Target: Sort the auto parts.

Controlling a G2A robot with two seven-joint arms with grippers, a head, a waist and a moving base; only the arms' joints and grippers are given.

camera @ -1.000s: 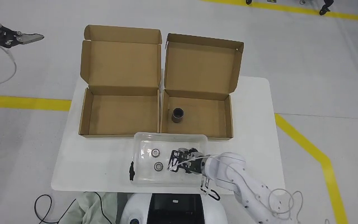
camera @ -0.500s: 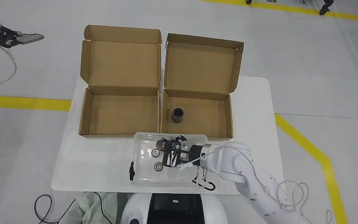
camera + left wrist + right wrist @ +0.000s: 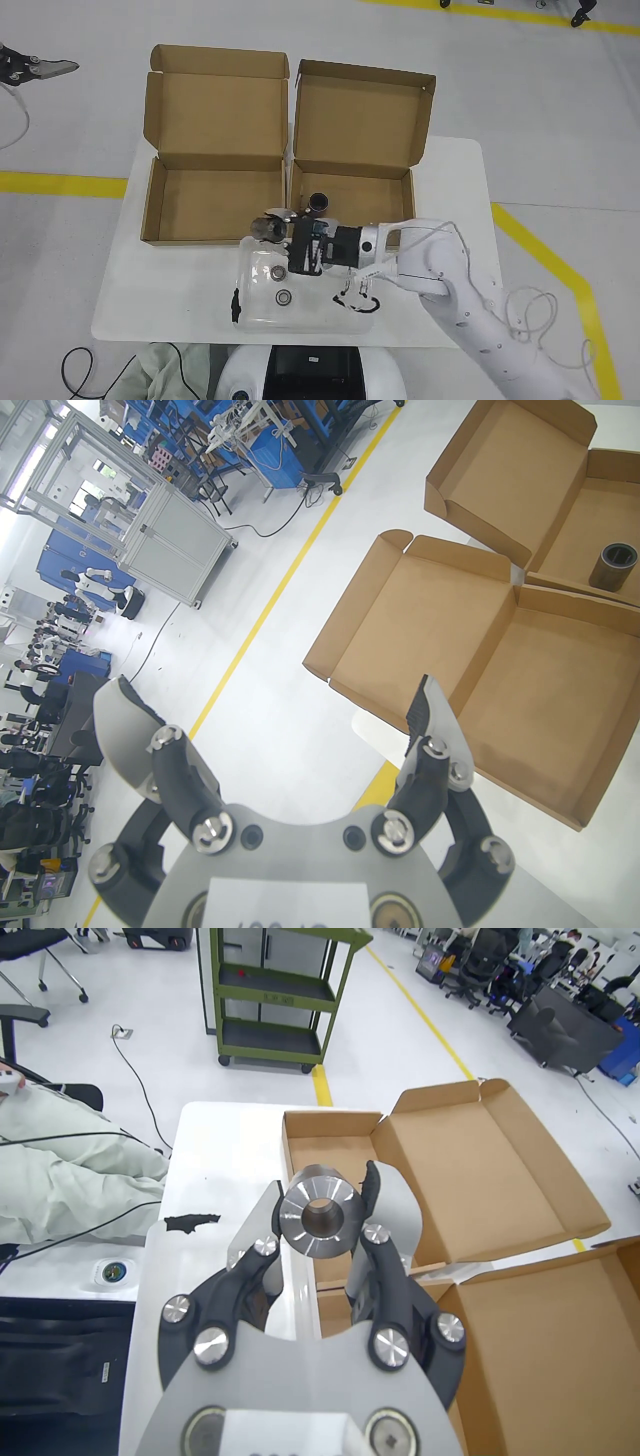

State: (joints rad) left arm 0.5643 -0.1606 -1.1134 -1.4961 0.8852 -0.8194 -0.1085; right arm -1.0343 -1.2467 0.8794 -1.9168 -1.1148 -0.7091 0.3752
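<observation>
**Sleeve's in the claw, the boxes are right there, which one gets it?**

The right gripper [image 3: 324,1185] is clamped narrow on a steel sleeve [image 3: 320,1220]. The bore end looks straight back at the wrist camera, so the long axis runs in line with the fingers, not across them.

From above, the claw hangs over the far rim of the clear tray [image 3: 310,318], just by the seam where the two cardboard boxes meet. The left box [image 3: 215,205] sits ahead of the fingertips. The right box [image 3: 365,210] lies off to the robot's right and already holds a dark cylinder [image 3: 318,204] standing on end.

My guess is the sleeve belongs in the empty left one, so the move is a short swing left and over the near wall. It'll probably roll if dropped on its side.

Two small bearings [image 3: 284,296] sit in the tray. The left gripper [image 3: 272,695] is spread wide, holding nothing, well off the white table [image 3: 450,200] over the shop floor, so the right arm is the nearer one.
</observation>
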